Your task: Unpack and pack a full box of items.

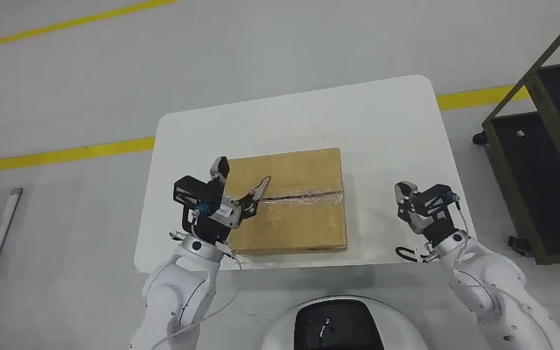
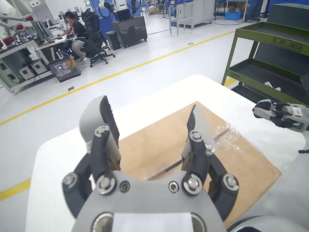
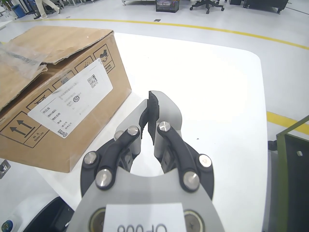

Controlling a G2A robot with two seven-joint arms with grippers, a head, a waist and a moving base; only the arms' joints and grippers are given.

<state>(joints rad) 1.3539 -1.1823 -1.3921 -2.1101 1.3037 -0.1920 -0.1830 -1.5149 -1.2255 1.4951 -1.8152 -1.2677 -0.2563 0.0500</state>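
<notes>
Cardboard box (image 1: 297, 223) sits closed mid-table (image 1: 385, 122), its tape (image 1: 308, 198) seemingly split along the seam, so my left gripper (image 1: 242, 179) hangs spread over its left edge for a flap, while my right gripper (image 1: 404, 197), pressed together, waits clear.

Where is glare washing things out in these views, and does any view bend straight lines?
Right wrist view: the white table is washed out by glare beside the box, and the yellow floor line bows from lens distortion. Top view: the clear tape on the box glints. Left wrist view: the same tape shines.
</notes>
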